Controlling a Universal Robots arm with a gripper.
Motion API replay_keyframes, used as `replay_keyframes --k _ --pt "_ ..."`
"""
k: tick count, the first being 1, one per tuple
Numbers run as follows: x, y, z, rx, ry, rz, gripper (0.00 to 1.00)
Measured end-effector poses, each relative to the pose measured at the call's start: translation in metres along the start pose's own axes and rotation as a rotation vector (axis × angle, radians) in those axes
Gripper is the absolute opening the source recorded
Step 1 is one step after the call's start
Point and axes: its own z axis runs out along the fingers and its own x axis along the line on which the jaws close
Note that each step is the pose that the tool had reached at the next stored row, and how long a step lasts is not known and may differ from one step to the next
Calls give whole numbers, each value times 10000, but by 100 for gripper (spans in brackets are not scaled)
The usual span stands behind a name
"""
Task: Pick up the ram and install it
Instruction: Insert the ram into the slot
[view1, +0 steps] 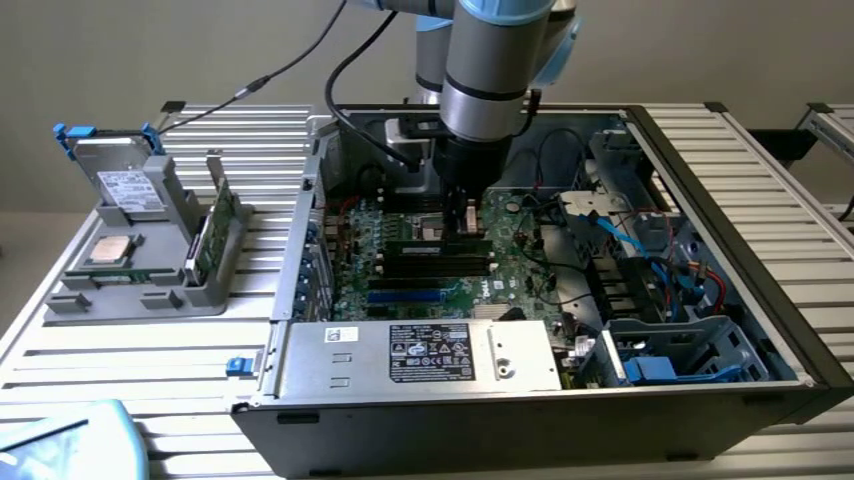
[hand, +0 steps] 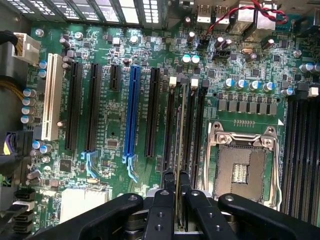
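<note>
As the pincer (hand: 178, 187), clamped on the ram (hand: 178, 125), holds it edge-on over the board (hand: 112, 107), keep it parallel with the slots (hand: 171, 120)

The arm (view1: 487, 60) hangs straight down with its wrist vertical, the gripper (hand: 178, 187) pointing downward, its two fingers (hand: 162, 210) pinched close on the ram (hand: 178, 140).

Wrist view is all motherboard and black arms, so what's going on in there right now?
The robot arm has reached into the open computer case. Its pincer is shut on the ram, held edge-on and lined up with the long black slots beside the empty processor socket. I cannot tell whether the stick is seated in a slot or just above it.
</note>
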Motion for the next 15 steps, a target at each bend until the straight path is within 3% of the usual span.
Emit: replay_keyframes --k 9,15 --pt "10 3 23 -7 116 9 14" --pt "13 2 51 -18 281 22 14"
